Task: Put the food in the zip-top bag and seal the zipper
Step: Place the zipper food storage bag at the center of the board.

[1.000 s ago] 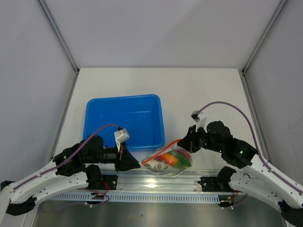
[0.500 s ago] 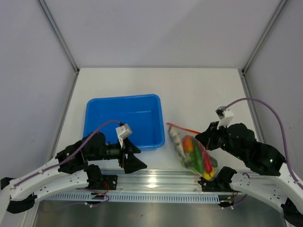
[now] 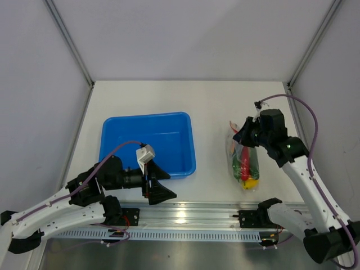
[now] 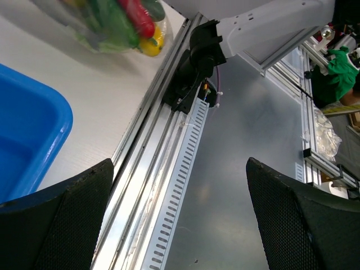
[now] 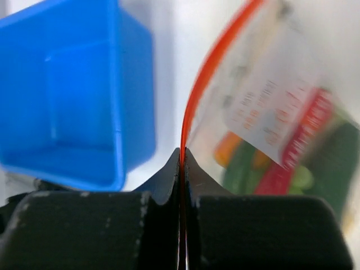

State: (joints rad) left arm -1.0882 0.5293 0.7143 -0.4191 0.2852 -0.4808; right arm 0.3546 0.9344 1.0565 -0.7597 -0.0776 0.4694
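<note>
The zip-top bag [image 3: 245, 160] is clear and crinkly. It holds the food [image 3: 246, 167], with green, red and yellow pieces showing through the plastic. My right gripper [image 3: 241, 134] is shut on the bag's far end. In the right wrist view the two jaws [image 5: 182, 154] pinch the red-orange zipper [image 5: 196, 95], which curves up and away from them, with the food [image 5: 281, 169] blurred behind. My left gripper [image 3: 161, 188] stands open and empty over the front rail, well left of the bag. Its wrist view shows the bag [image 4: 115, 22] far off at the top.
A blue plastic tray [image 3: 121, 126] sits left of centre, just behind the left gripper, with nothing visible in it. The aluminium rail [image 3: 191, 214] runs along the near table edge. White enclosure walls close in the left, right and back.
The left gripper opened and let go of the bag. The right arm swung the bag from front centre out to the right and farther back, still pinching the zipper.
</note>
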